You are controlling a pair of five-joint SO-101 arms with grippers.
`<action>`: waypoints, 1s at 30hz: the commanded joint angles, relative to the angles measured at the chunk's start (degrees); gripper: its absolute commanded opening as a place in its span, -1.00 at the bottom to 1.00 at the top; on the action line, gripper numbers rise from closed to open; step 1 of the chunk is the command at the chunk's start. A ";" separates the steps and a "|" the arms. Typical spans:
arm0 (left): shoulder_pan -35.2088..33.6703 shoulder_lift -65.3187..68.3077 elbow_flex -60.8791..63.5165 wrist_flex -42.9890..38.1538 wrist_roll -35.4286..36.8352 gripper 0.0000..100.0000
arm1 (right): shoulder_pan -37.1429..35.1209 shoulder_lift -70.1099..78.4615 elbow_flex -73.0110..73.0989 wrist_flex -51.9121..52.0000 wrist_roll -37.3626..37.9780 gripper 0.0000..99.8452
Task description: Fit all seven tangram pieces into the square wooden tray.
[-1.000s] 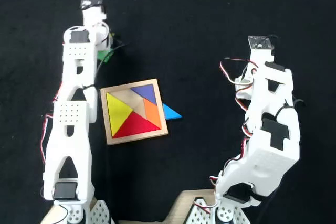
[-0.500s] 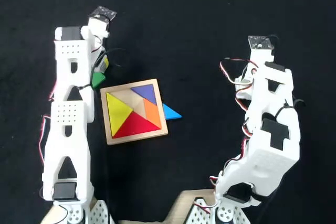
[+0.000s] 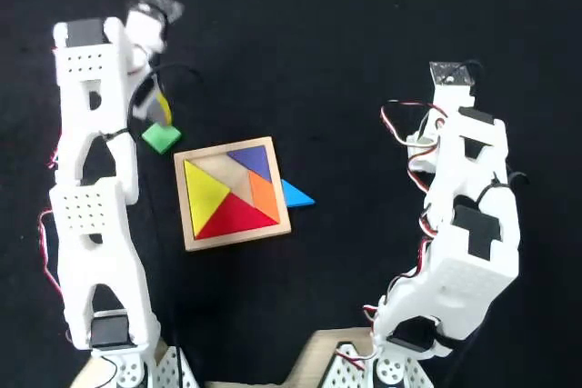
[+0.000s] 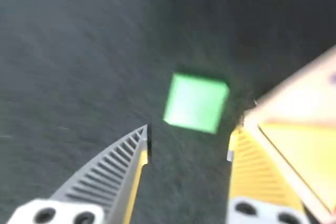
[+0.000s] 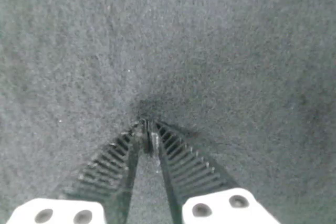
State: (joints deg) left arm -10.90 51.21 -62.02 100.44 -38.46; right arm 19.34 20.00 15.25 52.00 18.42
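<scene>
The square wooden tray point(image 3: 193, 235) lies in the middle of the black cloth, holding a yellow triangle point(image 3: 204, 194), a red triangle point(image 3: 238, 216), an orange piece point(image 3: 264, 194) and a purple piece point(image 3: 253, 161). A green square point(image 3: 162, 137) lies flat on the cloth just off the tray's far left corner. My left gripper point(image 3: 155, 114) hovers over it, open and holding nothing. In the left wrist view the green square point(image 4: 195, 102) sits just beyond my open left gripper point(image 4: 189, 137), beside the tray corner point(image 4: 294, 103). A blue triangle point(image 3: 296, 194) touches the tray's right side. My right gripper point(image 5: 147, 128) is shut and empty.
The right arm point(image 3: 464, 215) stands folded at the right, its gripper point(image 3: 451, 74) low over bare black cloth. A wooden board edge point(image 3: 314, 352) shows at the front between the arm bases. Open cloth lies behind and in front of the tray.
The green square went from farther back to a spot by the tray's far left corner. My left arm then swung left and uncovered it. The right arm kept still.
</scene>
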 commanded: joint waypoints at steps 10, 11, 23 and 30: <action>2.42 0.35 11.82 -11.43 -2.73 -0.50 | -2.11 -2.42 0.13 -0.79 0.44 -0.98; 2.59 0.88 11.82 -11.78 -2.73 -0.50 | -2.11 -2.42 0.13 -0.79 0.44 -0.98; 3.56 2.37 14.29 -11.52 -5.89 -0.50 | -2.11 -2.42 0.13 -0.79 0.44 -0.98; 2.07 2.46 15.52 -14.51 -5.71 -0.50 | -2.11 -2.42 0.13 -0.79 0.44 -0.98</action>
State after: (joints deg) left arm -8.18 54.11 -46.55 87.96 -43.91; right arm 19.34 20.00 15.25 52.00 18.42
